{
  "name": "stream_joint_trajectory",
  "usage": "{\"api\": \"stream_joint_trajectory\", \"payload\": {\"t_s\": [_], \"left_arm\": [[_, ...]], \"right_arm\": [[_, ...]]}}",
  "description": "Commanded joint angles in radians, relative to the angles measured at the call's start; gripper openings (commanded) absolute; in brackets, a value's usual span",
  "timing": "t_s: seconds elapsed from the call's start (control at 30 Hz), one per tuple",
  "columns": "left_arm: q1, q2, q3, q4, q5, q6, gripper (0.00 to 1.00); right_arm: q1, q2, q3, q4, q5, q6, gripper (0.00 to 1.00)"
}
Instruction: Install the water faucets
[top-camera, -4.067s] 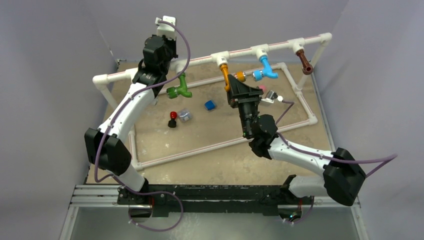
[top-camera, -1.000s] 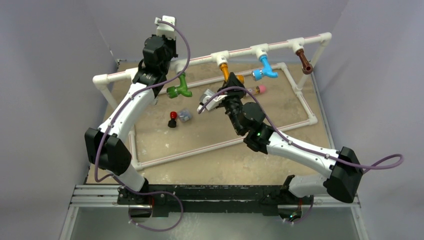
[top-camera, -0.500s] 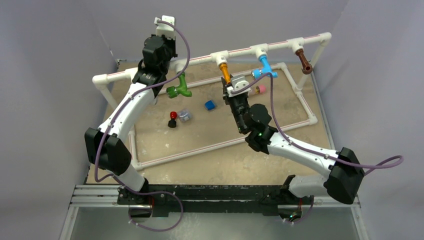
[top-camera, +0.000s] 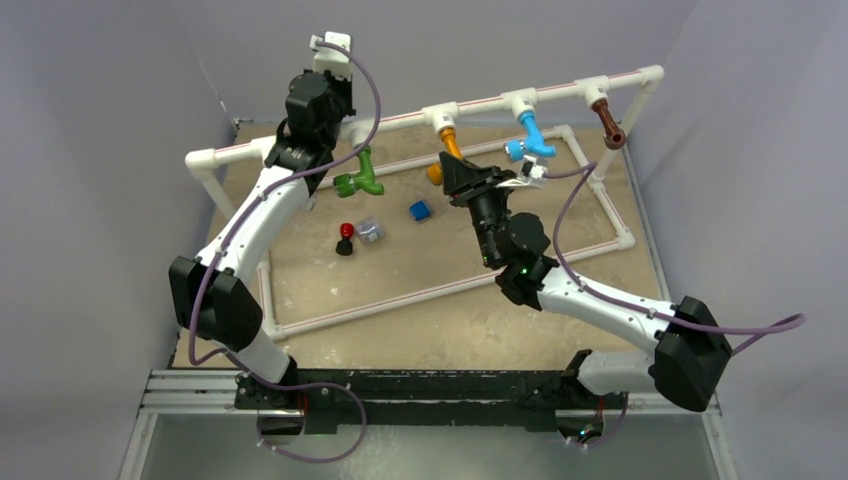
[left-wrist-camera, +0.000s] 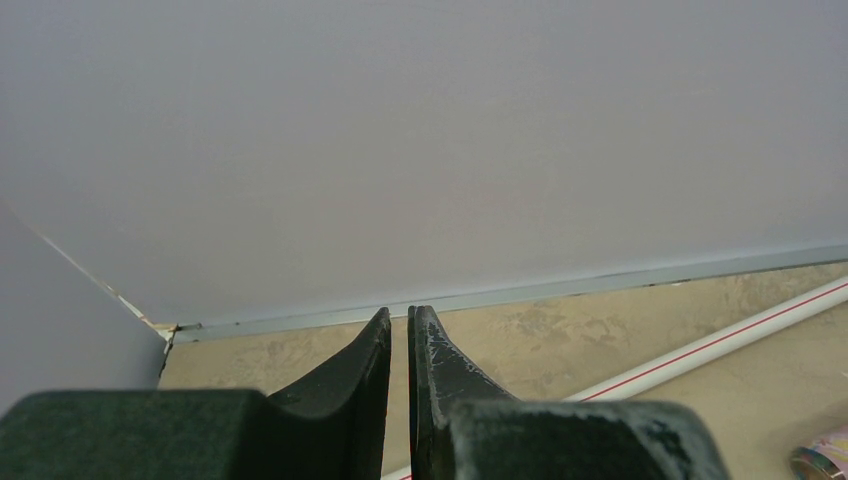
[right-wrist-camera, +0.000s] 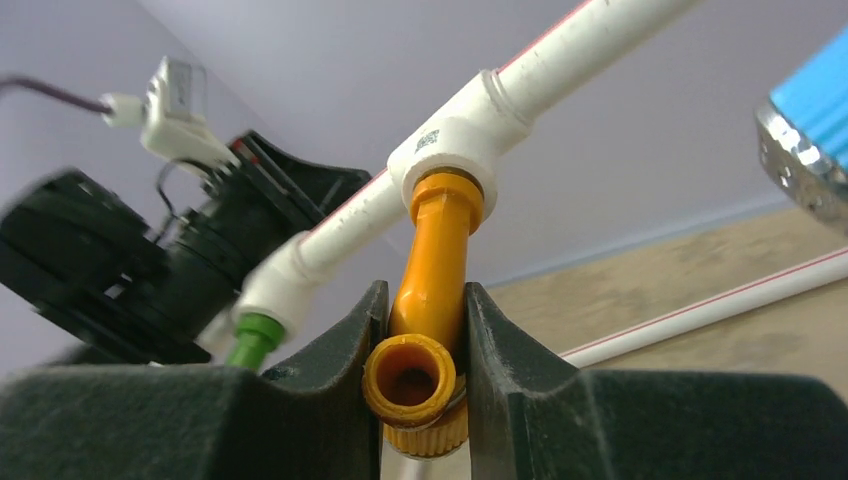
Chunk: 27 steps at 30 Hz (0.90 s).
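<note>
Orange faucet (right-wrist-camera: 437, 240): grips it in the right pincer (right-wrist-camera: 422, 300), long axis rising straight into the white tee (right-wrist-camera: 450, 135) above; left pincer (left-wrist-camera: 399, 320) clenched empty, farther off.

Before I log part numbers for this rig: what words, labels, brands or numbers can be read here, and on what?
No text can be read.
White plastic pipe tee above the orange curved plastic faucet: a small dark printed mark, too small to read.
Pink patterned cylinder at the corner of the left wrist view: print blurred, unreadable.
</note>
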Motion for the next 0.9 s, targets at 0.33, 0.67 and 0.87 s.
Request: {"api": "stream_joint_trajectory", "payload": {"t_s": [0.33,0.67,0.87], "left_arm": [[-0.013,0.021,-0.052,-0.13,0.009,0.013,0.1],[-0.014,0.024,-0.052,-0.129,0.007,0.013,0.1],[-0.015,0.028,-0.05,-0.13,0.005,0.014,0.1]], "right_arm": [[-0.002,-0.041,-0.084,0.244,-0.075,0.959,0.0],[-0.001,-0.051,-0.103,0.229,-0.077,1.063,0.16],[-0.003,-0.106,-0.136,0.17,-0.06,0.987,0.61]]}}
